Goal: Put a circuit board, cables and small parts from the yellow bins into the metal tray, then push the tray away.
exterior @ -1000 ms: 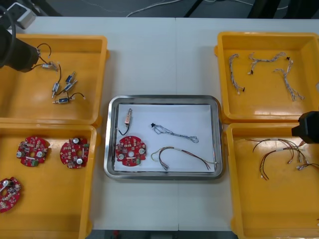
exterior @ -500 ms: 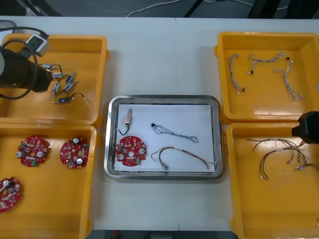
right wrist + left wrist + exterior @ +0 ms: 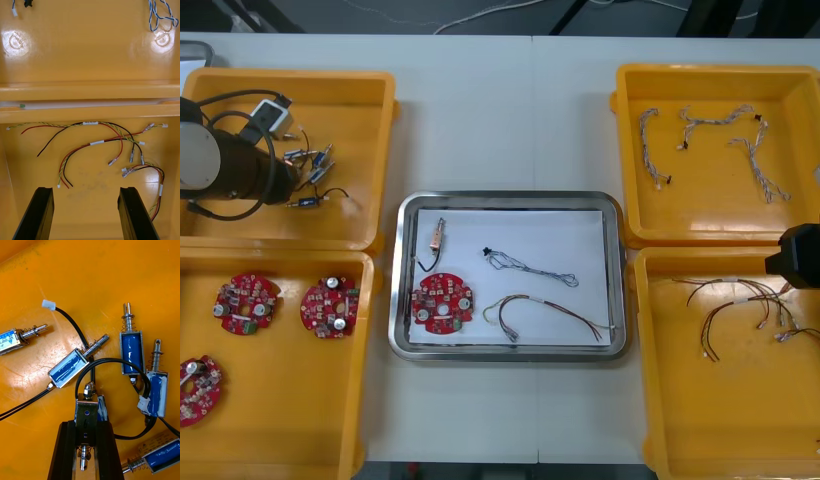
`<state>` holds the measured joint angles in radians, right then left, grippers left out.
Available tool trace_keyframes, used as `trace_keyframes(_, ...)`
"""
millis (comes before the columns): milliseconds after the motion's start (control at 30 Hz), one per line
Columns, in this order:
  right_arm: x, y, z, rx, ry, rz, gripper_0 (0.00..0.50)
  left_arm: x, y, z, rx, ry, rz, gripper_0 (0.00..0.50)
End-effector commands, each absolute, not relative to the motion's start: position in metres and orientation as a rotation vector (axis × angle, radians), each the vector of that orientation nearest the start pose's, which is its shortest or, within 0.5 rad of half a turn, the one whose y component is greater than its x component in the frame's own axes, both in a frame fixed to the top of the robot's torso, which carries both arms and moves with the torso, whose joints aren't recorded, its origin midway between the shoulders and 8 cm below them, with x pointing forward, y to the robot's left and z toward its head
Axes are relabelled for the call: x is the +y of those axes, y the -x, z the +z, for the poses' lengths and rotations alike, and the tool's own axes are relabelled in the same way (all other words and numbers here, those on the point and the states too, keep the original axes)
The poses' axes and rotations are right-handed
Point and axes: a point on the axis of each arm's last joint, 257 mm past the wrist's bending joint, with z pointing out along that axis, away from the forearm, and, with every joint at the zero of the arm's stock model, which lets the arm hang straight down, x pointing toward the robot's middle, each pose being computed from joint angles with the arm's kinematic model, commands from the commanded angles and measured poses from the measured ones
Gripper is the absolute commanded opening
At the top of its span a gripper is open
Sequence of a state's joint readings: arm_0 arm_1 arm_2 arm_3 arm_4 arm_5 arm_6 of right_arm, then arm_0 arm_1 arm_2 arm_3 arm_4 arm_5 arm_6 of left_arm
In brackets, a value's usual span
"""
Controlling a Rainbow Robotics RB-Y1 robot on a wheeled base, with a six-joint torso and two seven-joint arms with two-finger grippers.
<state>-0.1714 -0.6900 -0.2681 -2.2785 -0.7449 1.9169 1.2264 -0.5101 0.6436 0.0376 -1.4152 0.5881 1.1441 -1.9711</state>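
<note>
- Over the last second the left arm [image 3: 225, 170] has been lowered into the far left yellow bin [image 3: 360, 130], beside the cluster of small metal parts [image 3: 310, 165].
- The tray contents and the right arm [image 3: 800, 255] are unchanged over the same second.
- In the left wrist view, the left gripper [image 3: 87, 423] is seen with its fingers clamped on one small blue-wrapped metal part [image 3: 87, 410]. The part is held upright between them, plunger tip back toward the gripper.
- Whether the held part is lifted off the bin floor cannot be told.
- Its black lead [image 3: 112, 362] loops past two neighbouring parts [image 3: 69, 367] [image 3: 131, 350], which lie loose just beyond the fingertips.
- The metal tray [image 3: 510, 196] sits between the bins. It already holds a round red circuit board [image 3: 442, 303], a blue and white cable [image 3: 530, 266], a red and yellow cable [image 3: 545, 310] and one small part with a black lead [image 3: 437, 236].
- Judgement: loading is nearly complete. A further small part is in hand and is yet to be carried to the tray, and the push has not begun.
- The left arm is reached in low from the table's left edge.
- The right gripper [image 3: 85, 191] hangs idle over the near right bin [image 3: 93, 176] with its fingers well apart, above the red and yellow cables [image 3: 97, 142].
</note>
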Motion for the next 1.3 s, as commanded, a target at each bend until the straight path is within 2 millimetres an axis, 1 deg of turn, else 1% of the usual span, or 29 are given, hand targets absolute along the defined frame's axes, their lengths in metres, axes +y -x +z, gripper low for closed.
trace_keyframes(33, -0.358, -0.378, -0.149, 2.583, -0.077, -0.054, 0.5, 0.371, -0.583, -0.207, 2.327, -0.399, 0.15, 0.0)
trace_keyframes(200, -0.358, -0.378, -0.149, 2.583, -0.077, -0.054, 0.5, 0.367, -0.572, -0.19, 2.347, -0.409, 0.128, 0.0)
trace_keyframes(367, -0.358, -0.378, -0.149, 2.583, -0.077, -0.054, 0.5, 0.365, -0.557, -0.165, 2.379, -0.421, 0.119, 0.0)
trace_keyframes(433, -0.358, -0.378, -0.149, 2.583, -0.077, -0.054, 0.5, 0.365, -0.554, -0.158, 2.392, -0.422, 0.115, 0.0)
trace_keyframes(567, -0.358, -0.378, -0.149, 2.583, -0.077, -0.054, 0.5, 0.364, -0.547, -0.138, 2.413, -0.423, 0.097, 0.0)
trace_keyframes(600, -0.358, -0.378, -0.149, 2.583, -0.077, -0.054, 0.5, 0.364, -0.547, -0.138, 2.413, -0.423, 0.097, 0.0)
trace_keyframes(667, -0.358, -0.378, -0.149, 2.583, -0.077, -0.054, 0.5, 0.364, -0.544, -0.124, 2.423, -0.42, 0.085, 0.0)
trace_keyframes(733, -0.358, -0.378, -0.149, 2.583, -0.077, -0.054, 0.5, 0.364, -0.543, -0.118, 2.428, -0.42, 0.084, 0.0)
trace_keyframes(833, -0.358, -0.378, -0.149, 2.583, -0.077, -0.054, 0.5, 0.362, -0.538, -0.102, 2.448, -0.415, 0.074, 0.0)
trace_keyframes(867, -0.358, -0.378, -0.149, 2.583, -0.077, -0.054, 0.5, 0.362, -0.538, -0.102, 2.448, -0.415, 0.074, 0.0)
trace_keyframes(900, -0.358, -0.378, -0.149, 2.583, -0.077, -0.054, 0.5, 0.361, -0.536, -0.094, 2.454, -0.409, 0.071, 0.0)
trace_keyframes(933, -0.358, -0.378, -0.149, 2.583, -0.077, -0.054, 0.5, 0.361, -0.534, -0.09, 2.464, -0.404, 0.07, 0.0)
trace_keyframes(1067, -0.358, -0.378, -0.149, 2.583, -0.077, -0.054, 0.5, 0.357, -0.528, -0.084, 2.495, -0.373, 0.051, 0.0)
trace_keyframes(1133, -0.358, -0.378, -0.149, 2.583, -0.077, -0.054, 0.5, 0.352, -0.523, -0.078, 2.513, -0.343, 0.041, 0.0)
trace_keyframes(1200, -0.358, -0.378, -0.149, 2.583, -0.077, -0.054, 0.5, 0.347, -0.518, -0.077, 2.531, -0.318, 0.037, 0.0)
trace_keyframes(1233, -0.358, -0.378, -0.149, 2.583, -0.077, -0.054, 0.5, 0.34, -0.514, -0.076, 2.543, -0.293, 0.039, 0.0)
trace_keyframes(1300, -0.358, -0.378, -0.149, 2.583, -0.077, -0.054, 0.5, 0.332, -0.51, -0.075, 2.549, -0.268, 0.042, 0.0)
